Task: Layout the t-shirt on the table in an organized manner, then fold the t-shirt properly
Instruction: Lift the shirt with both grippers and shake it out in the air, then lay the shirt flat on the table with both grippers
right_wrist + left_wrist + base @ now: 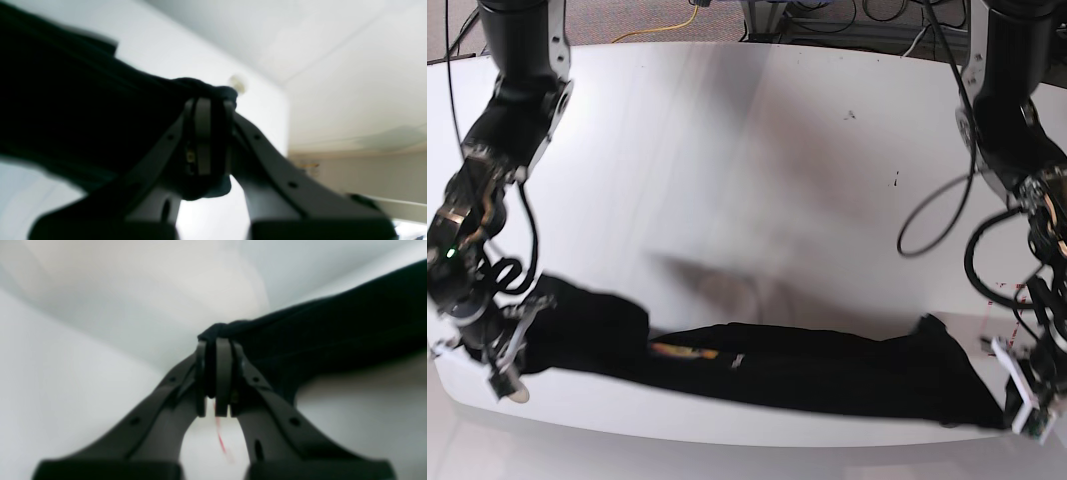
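black t-shirt (817, 368) stretched as a rumpled band along the near edge of the white table (757, 150), hanging between both arms, part lifted. step in hand, judged: laying out, cloth pulled taut; no fold begun. next move likely calls for drawing it back over the tabletop and lowering it flat, keeping even tension. left gripper (216, 373): jaws together, clamped on a bunched shirt corner. right gripper (208, 136): likewise pinched shut on a wad of the cloth. wrist views blurred.
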`<state>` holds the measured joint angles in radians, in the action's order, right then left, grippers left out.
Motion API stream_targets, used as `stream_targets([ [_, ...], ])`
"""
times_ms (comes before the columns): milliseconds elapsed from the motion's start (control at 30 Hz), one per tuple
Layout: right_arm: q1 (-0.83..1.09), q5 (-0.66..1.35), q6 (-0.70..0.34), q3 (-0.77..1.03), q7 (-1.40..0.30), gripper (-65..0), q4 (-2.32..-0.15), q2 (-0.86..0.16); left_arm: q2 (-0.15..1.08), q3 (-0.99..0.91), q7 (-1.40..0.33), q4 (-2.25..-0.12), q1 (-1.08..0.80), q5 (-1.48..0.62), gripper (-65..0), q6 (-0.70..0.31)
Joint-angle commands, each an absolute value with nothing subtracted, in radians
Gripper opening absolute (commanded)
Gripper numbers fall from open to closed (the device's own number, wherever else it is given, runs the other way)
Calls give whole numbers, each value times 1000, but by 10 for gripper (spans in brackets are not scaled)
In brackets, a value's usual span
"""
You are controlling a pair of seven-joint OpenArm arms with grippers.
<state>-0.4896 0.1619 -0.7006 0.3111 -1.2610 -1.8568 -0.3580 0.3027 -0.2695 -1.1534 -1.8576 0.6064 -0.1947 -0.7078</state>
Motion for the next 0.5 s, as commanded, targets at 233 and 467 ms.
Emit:
stream_targets([
  [233,-272,148,-698,357,-1265,-631,-1966,-300,320,-358,-1136,-1920,363,-180,-650,-698],
  [467,-136,148,-698,357,-1267,-631,-1968,-263,315,-420,-1136,-1920,153,-180,-650,-698],
])
